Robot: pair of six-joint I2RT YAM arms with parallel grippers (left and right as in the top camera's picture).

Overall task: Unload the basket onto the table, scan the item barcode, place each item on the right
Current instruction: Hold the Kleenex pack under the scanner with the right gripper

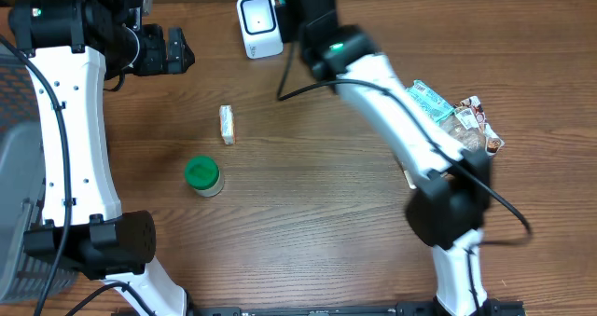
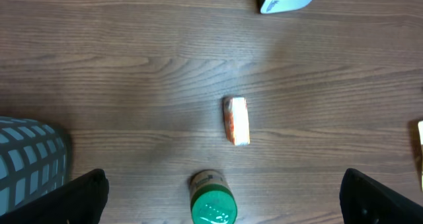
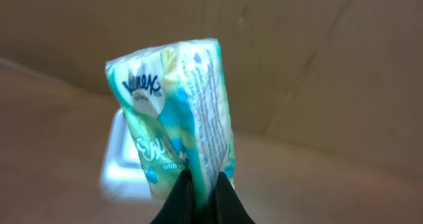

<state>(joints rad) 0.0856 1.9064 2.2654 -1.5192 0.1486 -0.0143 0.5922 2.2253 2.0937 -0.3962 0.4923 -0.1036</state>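
My right gripper (image 3: 201,199) is shut on the bottom edge of a green-and-white Kleenex tissue pack (image 3: 175,112), which it holds upright. Behind the pack is the blurred white barcode scanner (image 3: 122,168). From overhead, the right gripper (image 1: 287,1) hangs at the scanner's (image 1: 258,24) right side at the back of the table; the arm hides most of the pack there. My left gripper (image 1: 177,51) is open at the back left, well away from the scanner, with nothing between its fingers (image 2: 82,197).
A small wrapped bar (image 1: 227,124) lies mid-table, with a green-lidded jar (image 1: 202,176) in front of it. Several snack packets (image 1: 457,116) sit at the right by the right arm. A grey basket (image 1: 19,167) stands at the left edge.
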